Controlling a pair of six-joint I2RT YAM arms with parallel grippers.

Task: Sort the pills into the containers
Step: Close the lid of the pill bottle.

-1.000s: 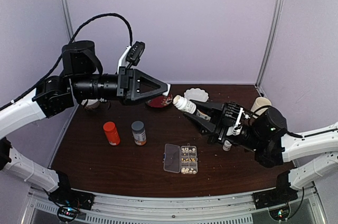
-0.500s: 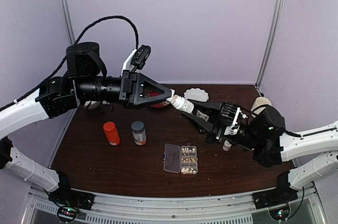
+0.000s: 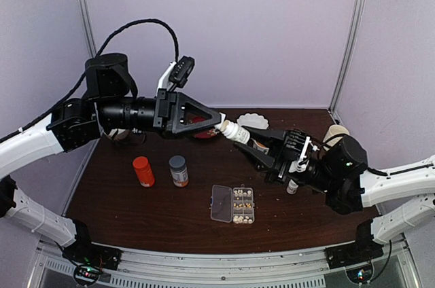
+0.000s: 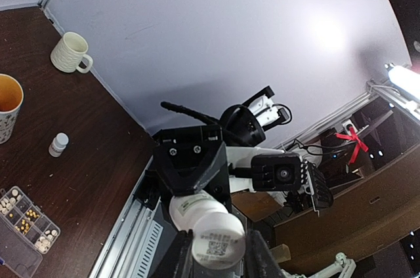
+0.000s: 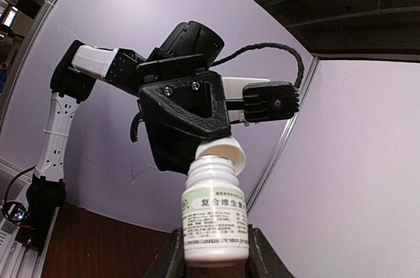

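Note:
My right gripper (image 3: pixel 250 141) (image 5: pixel 213 255) is shut on the base of a white labelled bottle (image 3: pixel 239 134) (image 5: pixel 214 222), held in the air above the table. My left gripper (image 3: pixel 221 125) (image 4: pixel 218 246) is shut on the bottle's white cap (image 4: pixel 218 237) (image 5: pixel 224 152). The cap sits tilted against the bottle's threaded mouth. The clear pill box (image 3: pixel 233 204) (image 4: pixel 14 246) lies open on the table below. Its containers hold cream pills (image 3: pixel 239 196) (image 4: pixel 25 224).
An orange-capped bottle (image 3: pixel 143 170) and a grey-capped bottle (image 3: pixel 179 170) stand left of the pill box. A small white bottle (image 3: pixel 292 187) stands to the right. A scalloped white dish (image 3: pixel 253 121), a red dish (image 3: pixel 202 132), a cup (image 3: pixel 334 133) and a mug (image 4: pixel 71 52) are further back.
My left gripper has moved right and slightly down, bringing the cap to the bottle's mouth. The right gripper with the bottle has barely moved.

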